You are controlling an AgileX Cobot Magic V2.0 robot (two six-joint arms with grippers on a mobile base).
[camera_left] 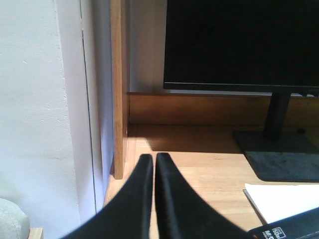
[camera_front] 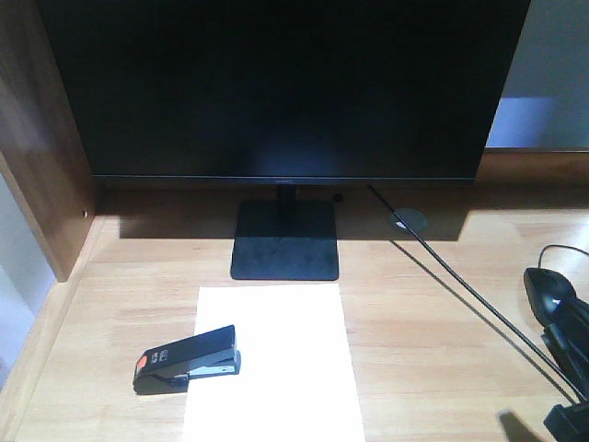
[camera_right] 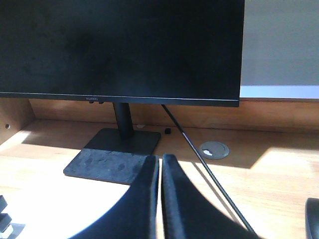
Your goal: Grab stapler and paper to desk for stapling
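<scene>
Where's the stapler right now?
In the front view, the stapler lies on the desk, lower left, straddling the left edge of the paper, before the monitor stand.

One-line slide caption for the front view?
Stapler resting across the left edge of the paper on the desk, before the monitor.

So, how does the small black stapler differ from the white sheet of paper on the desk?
The small black stapler with an orange-red end is dark, raised and compact; the plain white sheet of paper is pale, flat and far larger. The stapler lies slanted across the paper's left edge; the paper lies square before the black monitor. Both rest on the pale wooden desk, ungripped.
</scene>
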